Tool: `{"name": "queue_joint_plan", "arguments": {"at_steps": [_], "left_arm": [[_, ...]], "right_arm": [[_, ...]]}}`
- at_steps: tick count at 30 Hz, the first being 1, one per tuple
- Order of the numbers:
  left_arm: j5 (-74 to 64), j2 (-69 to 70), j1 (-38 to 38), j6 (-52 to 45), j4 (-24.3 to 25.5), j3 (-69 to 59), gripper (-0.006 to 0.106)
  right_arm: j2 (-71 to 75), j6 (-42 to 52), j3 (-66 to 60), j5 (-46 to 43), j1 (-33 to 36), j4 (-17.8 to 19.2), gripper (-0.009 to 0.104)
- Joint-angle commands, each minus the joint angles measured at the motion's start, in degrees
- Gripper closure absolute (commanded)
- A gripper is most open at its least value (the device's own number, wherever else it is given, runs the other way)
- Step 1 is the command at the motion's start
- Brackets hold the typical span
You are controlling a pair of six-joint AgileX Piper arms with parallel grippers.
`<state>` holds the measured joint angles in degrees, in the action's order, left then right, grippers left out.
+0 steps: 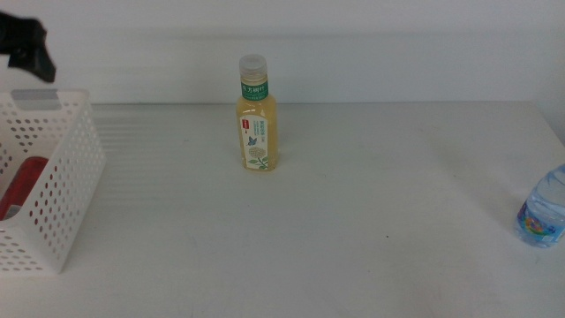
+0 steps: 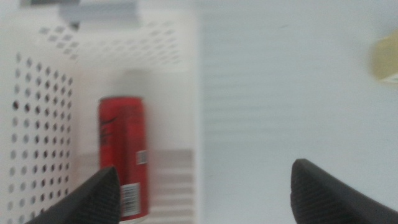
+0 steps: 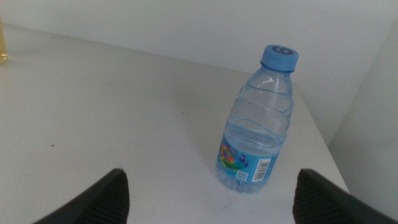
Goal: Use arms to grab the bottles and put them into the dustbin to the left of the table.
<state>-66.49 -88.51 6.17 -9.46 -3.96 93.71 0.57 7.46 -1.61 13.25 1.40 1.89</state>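
One of three done: red can (image 2: 122, 155) lies inside the dustbin (image 1: 66, 190) at middle view's left edge. Left gripper (image 2: 205, 190), jaws apart and empty, sits over the bin; its tip shows upper left in middle view. Yellow bottle (image 1: 257, 119) stands upright at centre-top, water bottle (image 3: 256, 124) upright at right edge. Right gripper (image 3: 211, 196) faces it, jaws apart. Labels too small to read; barcodes visible on can and water bottle.

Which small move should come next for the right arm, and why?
Probably ease the right tool forward around the water bottle: it stands upright ahead of the open jaws, not yet gripped. The red can already lies in the dustbin; the left tool hangs open above it.
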Motion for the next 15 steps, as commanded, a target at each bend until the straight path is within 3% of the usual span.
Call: {"name": "queue_joint_plan", "arguments": {"at_steps": [1, 9, 15], "left_arm": [[1.8, 4.8, -2.4, 1.8, -1.2, 1.5, 0.010], [2.3, 11.1, -10.3, 3.1, -1.0, 0.7, 0.010], [12.1, 18.8, -14.6, 4.9, -0.9, -10.3, 0.010]], "right_arm": [[1.5, 0.5, 0.4, -4.2, -0.3, 0.3, 0.018], [1.5, 0.5, 0.4, -4.2, -0.3, 0.3, 0.018], [1.5, 0.5, 0.4, -4.2, -0.3, 0.3, 0.018]]}}
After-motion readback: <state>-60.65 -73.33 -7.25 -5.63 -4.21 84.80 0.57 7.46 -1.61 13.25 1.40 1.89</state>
